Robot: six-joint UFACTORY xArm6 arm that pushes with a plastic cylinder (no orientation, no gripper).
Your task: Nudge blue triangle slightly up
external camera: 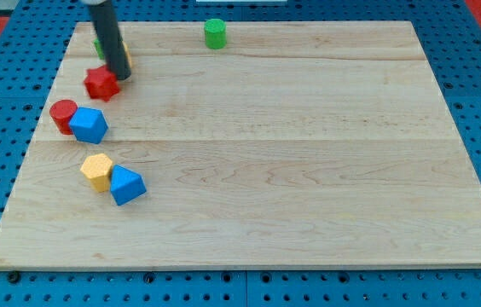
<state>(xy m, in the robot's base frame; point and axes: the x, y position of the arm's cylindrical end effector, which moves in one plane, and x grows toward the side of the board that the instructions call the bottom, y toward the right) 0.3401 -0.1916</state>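
The blue triangle (127, 185) lies on the wooden board (309, 153) at the lower left, touching a yellow hexagon block (96, 170) on its left. My tip (121, 75) is near the board's upper left corner, just above and right of a red star block (101, 83). It is well above the blue triangle and apart from it.
A red cylinder (63, 114) touches a blue cube-like block (89, 125) at the left, between the star and the hexagon. A green cylinder (215, 33) stands near the top edge. Green (98, 45) and yellow bits of blocks show behind the rod.
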